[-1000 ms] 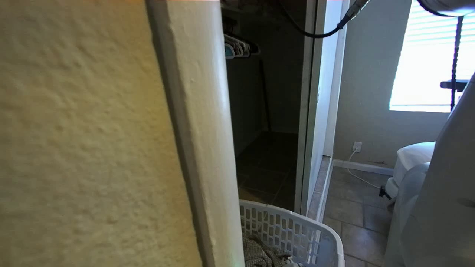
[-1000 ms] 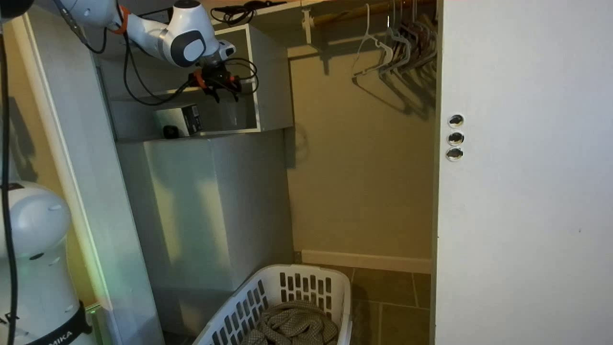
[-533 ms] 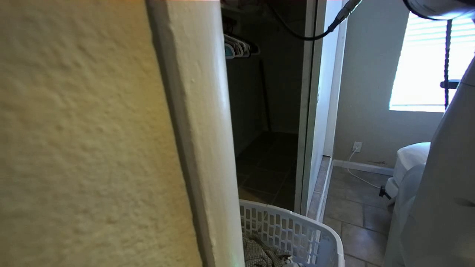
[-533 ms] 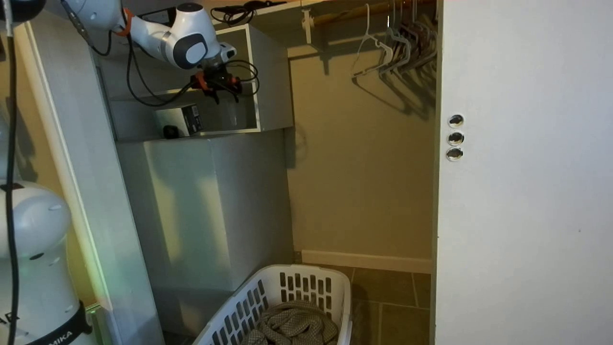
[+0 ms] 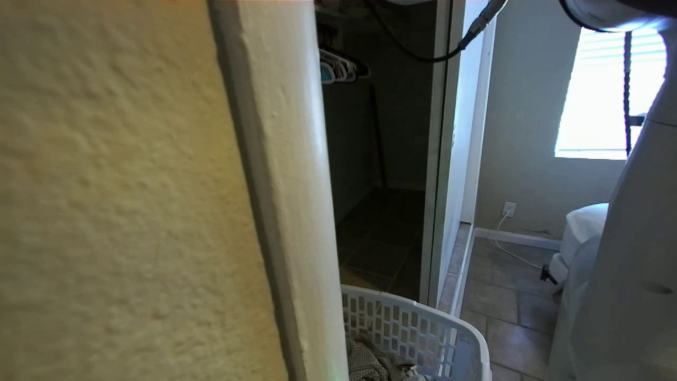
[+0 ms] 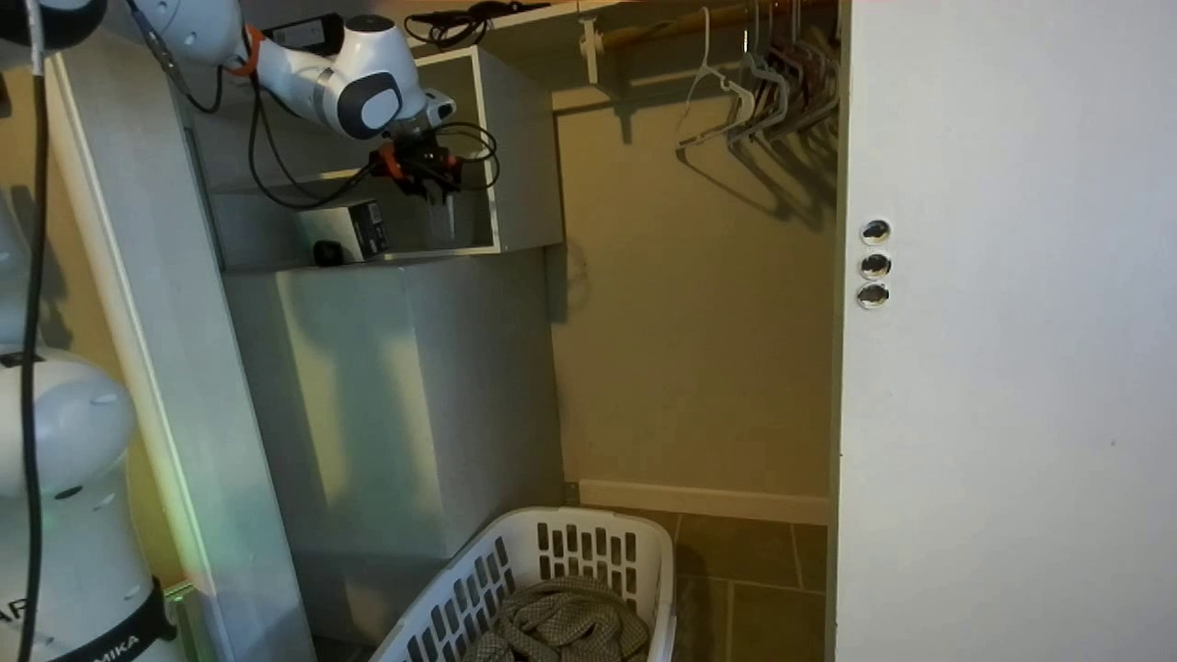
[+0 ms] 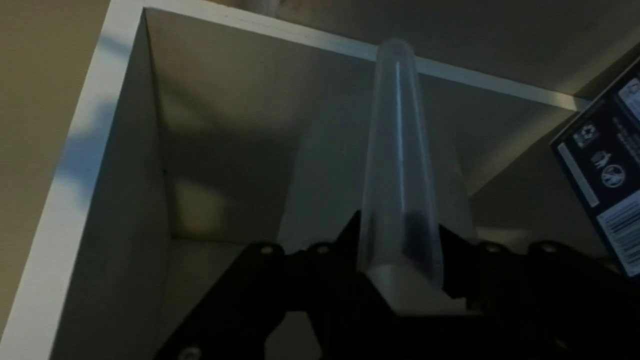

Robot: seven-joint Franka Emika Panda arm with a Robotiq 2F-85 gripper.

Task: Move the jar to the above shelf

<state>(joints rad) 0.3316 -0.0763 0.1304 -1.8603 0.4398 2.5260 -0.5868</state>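
The jar (image 7: 400, 150) is a tall, clear, tapered cylinder. In the wrist view it stands between the two dark fingers, which press against both its sides. My gripper (image 7: 400, 225) is shut on it near the end closest to the camera. In an exterior view the gripper (image 6: 438, 195) is in front of the white shelf unit (image 6: 524, 156), with the jar (image 6: 445, 225) hanging faintly visible below it, inside the lower compartment. I cannot tell whether the jar touches the compartment floor. A higher shelf board (image 6: 542, 28) runs above the unit.
A box (image 6: 340, 230) with a dark printed side stands beside the jar; it also shows in the wrist view (image 7: 610, 165). The unit's side wall (image 7: 75, 170) is close to the gripper. A laundry basket (image 6: 588, 519) and hangers (image 6: 754, 101) are nearby.
The gripper has come down slightly, and its fingers, spread apart before, have closed on the jar. The arm has shifted a little rightward and down in an exterior view.
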